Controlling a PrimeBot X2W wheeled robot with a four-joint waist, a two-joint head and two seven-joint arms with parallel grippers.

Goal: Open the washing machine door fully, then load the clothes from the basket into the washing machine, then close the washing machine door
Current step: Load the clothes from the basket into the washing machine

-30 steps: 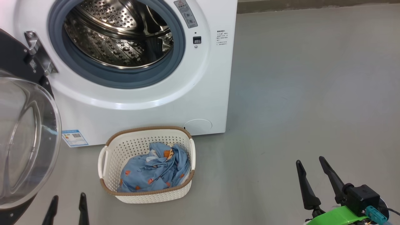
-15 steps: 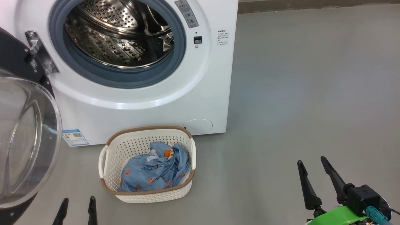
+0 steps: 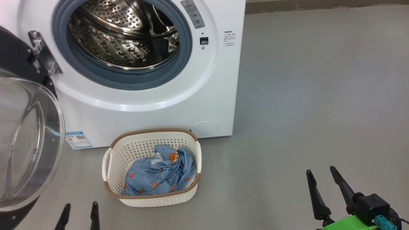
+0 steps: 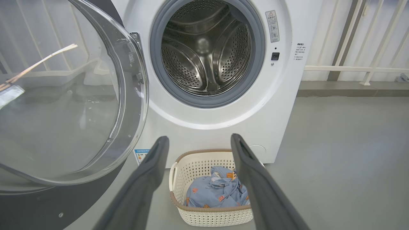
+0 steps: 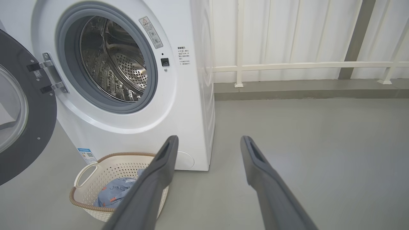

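One washing machine (image 3: 153,108), drum bare. One washing machine door (image 3: 28,143) swung wide at left. One basket (image 3: 150,199) on floor just before machine, long axis across head view. One heap of clothes (image 3: 159,175) inside, ahead-right of left tool (image 3: 80,206), the nearer. Two tools, both spread, holding nothing; right tool (image 3: 320,170) well apart.
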